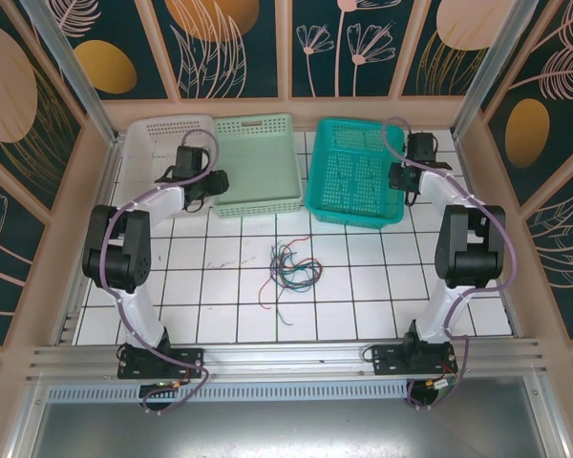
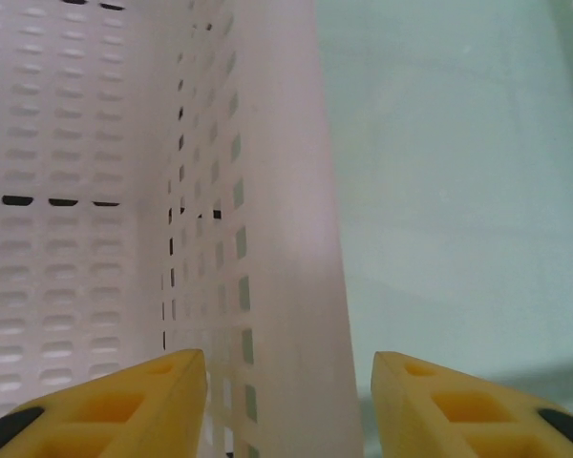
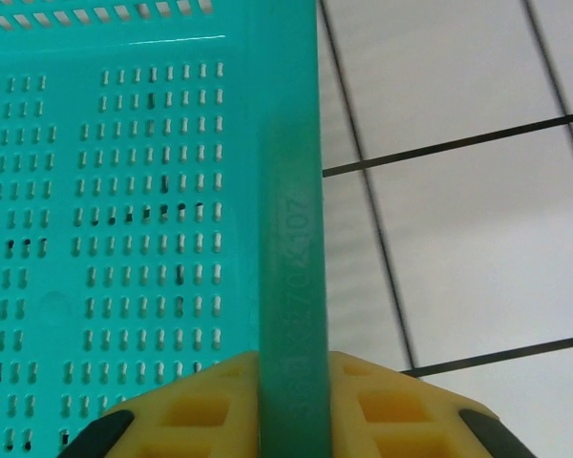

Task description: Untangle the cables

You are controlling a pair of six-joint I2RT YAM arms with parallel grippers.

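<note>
The thin blue, green, red and dark cables (image 1: 291,267) lie in one loose tangle near the middle of the white tiled bench (image 1: 201,286), in front of the baskets and well apart from both claws. Toward the far edge, the left claw (image 2: 288,372) is spread wide astride the side wall of the white slotted plastic basket (image 2: 76,239). The pale green plastic basket (image 2: 439,191) stands just beside it. The right claw (image 3: 294,372) is clamped on the right rim of the teal perforated plastic basket (image 3: 124,191).
</note>
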